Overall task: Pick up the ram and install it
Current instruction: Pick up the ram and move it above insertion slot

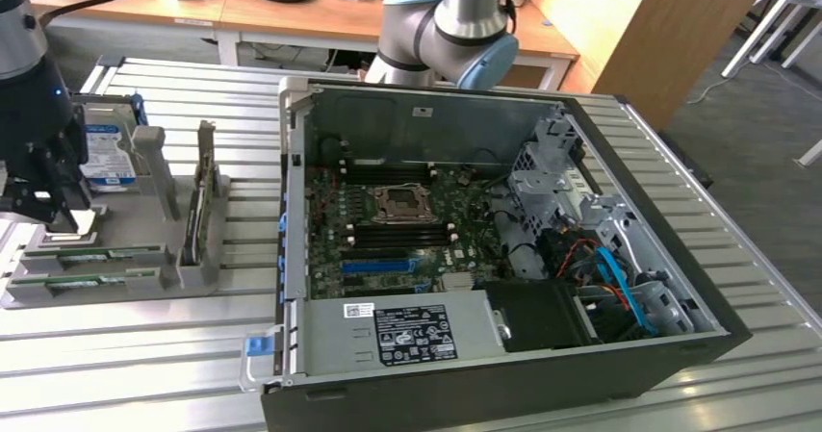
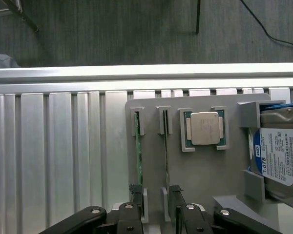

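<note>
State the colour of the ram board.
The ram is green, best seen in the wrist view.

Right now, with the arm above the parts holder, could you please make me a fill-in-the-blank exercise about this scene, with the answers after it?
1. The grey holder keeps ____ RAM sticks standing on edge.
2. The CPU lies between the RAM sticks and the ____.
3. The claw hovers over the grey holder with its jaws ____.
Missing words: two; hard drive; open.
</note>
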Motion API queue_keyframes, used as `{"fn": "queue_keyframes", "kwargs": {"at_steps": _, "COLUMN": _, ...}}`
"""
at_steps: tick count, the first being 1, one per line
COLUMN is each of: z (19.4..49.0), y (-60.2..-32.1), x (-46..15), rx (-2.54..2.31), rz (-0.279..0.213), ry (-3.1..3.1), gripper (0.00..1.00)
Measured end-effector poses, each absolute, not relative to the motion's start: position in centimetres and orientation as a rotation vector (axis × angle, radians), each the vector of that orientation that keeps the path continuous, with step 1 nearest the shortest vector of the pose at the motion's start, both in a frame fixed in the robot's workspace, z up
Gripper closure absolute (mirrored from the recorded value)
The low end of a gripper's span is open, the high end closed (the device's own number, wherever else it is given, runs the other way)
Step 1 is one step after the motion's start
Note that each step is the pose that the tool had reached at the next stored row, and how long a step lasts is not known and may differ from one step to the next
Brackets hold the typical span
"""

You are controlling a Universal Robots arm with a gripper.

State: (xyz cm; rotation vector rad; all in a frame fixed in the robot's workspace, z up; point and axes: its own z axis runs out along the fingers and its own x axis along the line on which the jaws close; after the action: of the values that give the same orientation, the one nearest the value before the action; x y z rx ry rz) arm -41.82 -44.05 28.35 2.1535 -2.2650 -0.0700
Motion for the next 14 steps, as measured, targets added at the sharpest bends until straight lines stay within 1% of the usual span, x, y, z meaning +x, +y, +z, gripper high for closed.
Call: {"fn": "queue_keyframes", "kwargs": {"at_steps": 14, "z": 26.3, "y": -44.1, "x": -41.8, "rx": 2.154, "rz": -0.070, "ry": -2.265, "gripper": 0.64}}
